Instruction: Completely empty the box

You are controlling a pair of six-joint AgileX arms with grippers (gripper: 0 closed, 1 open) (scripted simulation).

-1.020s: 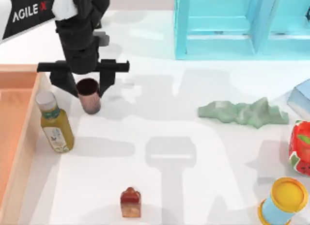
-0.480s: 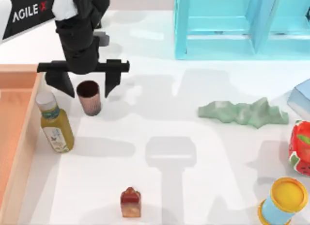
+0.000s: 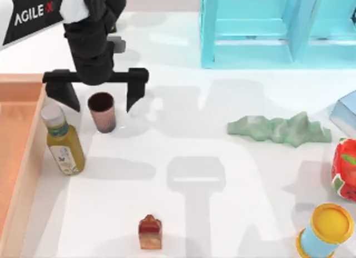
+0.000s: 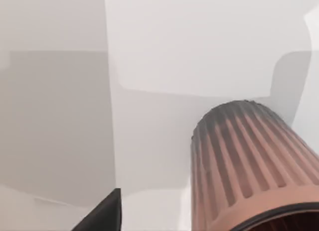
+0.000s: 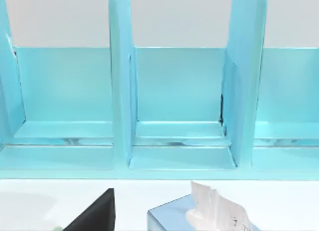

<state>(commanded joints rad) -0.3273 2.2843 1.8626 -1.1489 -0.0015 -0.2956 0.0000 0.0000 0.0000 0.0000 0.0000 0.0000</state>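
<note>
One cup stood on the table between our left gripper fingers, spread wide and clear of it. Release step, we judged; box at left edge; next, lift away.

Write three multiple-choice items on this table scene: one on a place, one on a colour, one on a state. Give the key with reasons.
1. Where does the ribbed brown cup stand?
A. inside the orange-tan wooden box
B. on the white table, outside the box
C. in the light blue shelf cabinet

2. What colour is the liquid in the yellow-green bottle?
A. red
B. blue
C. yellow-green

3. How is the left gripper?
A. open, fingers apart either side of the cup
B. shut on the cup
C. shut on the bottle

Key: B, the cup sits on white table; C, the bottle body shows it; A, gaps flank the cup.
</note>
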